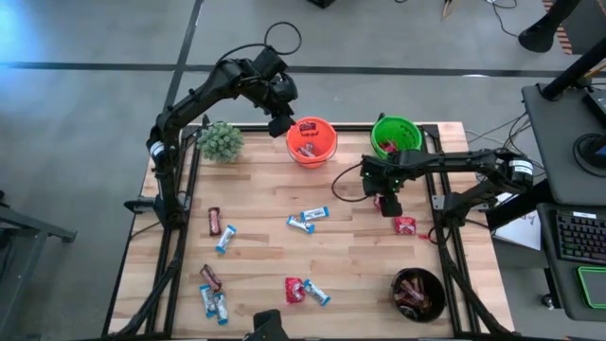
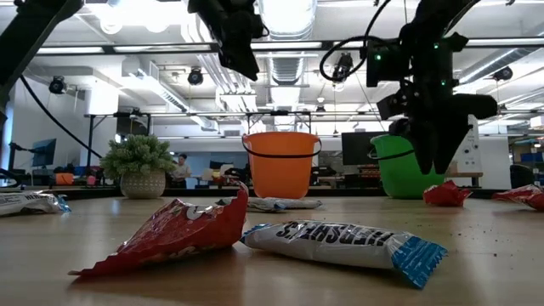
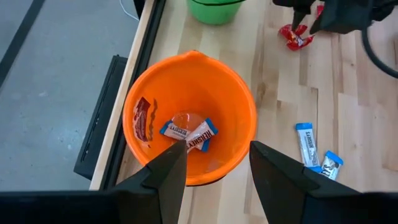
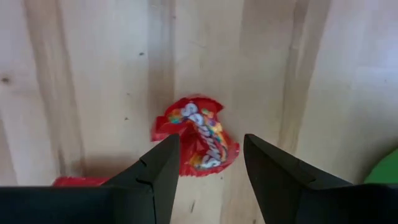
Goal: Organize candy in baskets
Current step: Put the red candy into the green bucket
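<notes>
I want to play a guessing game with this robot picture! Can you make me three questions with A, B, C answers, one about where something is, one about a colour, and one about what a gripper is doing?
1. Where is the left gripper?
A. Above the orange pail
B. Above the black bowl
C. Beside the plant

2. What colour is the packet under the right gripper?
A. Blue
B. Brown
C. Red

3. How are the right gripper's fingers?
A. Open, holding nothing
B. Shut on a bar
C. Holding a pail

Answers: 1 A, the left wrist view looks into the orange pail. 2 C, its wrapper is shiny red. 3 A, the packet lies on the table between spread fingers.
</notes>
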Robot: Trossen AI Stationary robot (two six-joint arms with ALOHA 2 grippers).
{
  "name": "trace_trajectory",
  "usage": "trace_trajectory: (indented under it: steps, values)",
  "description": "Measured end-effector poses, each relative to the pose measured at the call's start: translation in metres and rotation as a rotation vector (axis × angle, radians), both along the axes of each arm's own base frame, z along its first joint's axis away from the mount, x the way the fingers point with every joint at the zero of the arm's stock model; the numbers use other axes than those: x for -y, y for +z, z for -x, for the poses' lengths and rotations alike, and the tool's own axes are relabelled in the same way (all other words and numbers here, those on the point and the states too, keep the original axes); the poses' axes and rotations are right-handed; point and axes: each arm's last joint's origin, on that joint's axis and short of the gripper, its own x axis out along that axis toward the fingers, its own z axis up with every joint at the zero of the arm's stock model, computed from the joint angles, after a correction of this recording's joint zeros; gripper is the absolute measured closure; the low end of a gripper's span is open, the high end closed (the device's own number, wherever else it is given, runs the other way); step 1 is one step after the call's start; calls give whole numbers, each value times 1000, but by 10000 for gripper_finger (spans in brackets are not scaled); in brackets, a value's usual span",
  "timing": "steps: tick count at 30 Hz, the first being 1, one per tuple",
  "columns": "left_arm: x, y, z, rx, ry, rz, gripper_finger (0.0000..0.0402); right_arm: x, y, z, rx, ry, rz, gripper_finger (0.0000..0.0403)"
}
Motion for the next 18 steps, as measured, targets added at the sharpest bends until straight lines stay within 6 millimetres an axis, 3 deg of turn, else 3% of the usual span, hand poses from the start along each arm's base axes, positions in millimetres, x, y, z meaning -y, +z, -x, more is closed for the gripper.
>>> trace_trajectory:
  steps: [6,18]
  values:
    - [0,0,0,0,0,0,244,11,-2,1,35,-46,-4,234]
    - [0,0,0,-4,3,6,244,10,-6,5,24,-61,-59,234]
